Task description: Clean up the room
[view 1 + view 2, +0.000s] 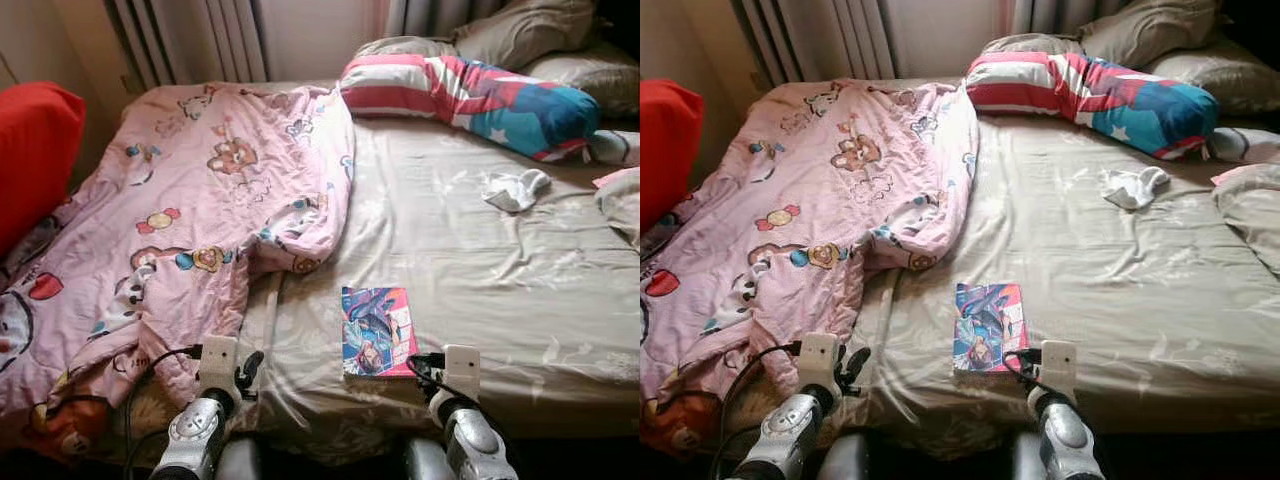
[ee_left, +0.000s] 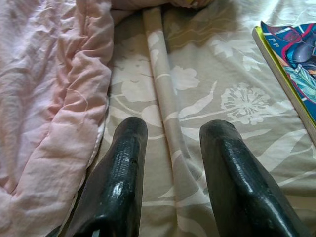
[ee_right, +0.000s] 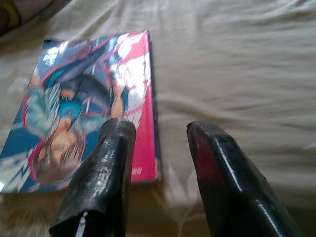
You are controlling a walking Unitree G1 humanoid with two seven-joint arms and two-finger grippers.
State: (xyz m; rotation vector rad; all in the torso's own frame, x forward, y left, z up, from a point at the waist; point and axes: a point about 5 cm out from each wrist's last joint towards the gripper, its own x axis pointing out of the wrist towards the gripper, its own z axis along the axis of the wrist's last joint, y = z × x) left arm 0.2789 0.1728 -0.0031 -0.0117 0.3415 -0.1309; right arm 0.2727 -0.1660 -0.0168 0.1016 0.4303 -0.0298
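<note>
**Comic book at the bed's near edge, both grippers poised and empty**

A thin, glossy-covered comic book [image 1: 378, 330] is shown lying flat on the beige floral bedsheet [image 1: 480, 260], close to the near edge of the bed and just beside the rumpled pink quilt [image 1: 190, 220]. The right gripper [image 3: 155, 143] is seen hovering directly over the book's pink spine-side edge, its two black fingers [image 3: 106, 168] spread apart with nothing between them. The left gripper [image 2: 170, 148] is held over bare sheet between quilt and book, fingers likewise parted and empty.

The book is judged to be light, thin and somewhat flexible; its shiny cover is likely to be slippery under hard fingers. Because it lies flat on soft bedding, a grasp from above would probably press it into the mattress, so the free long edge nearest the right gripper is suggested as the hold, one finger being slid beneath and one kept on top. Bending or creasing of the cover is the main risk.

A small white sock [image 1: 515, 190], soft and easily pinched anywhere, is seen farther up the bed below a striped and starred pillow [image 1: 470, 95].

Illustrated figures cover the book's front; lettering is present, but no title or brand can be read in the wrist view or the head views.
</note>
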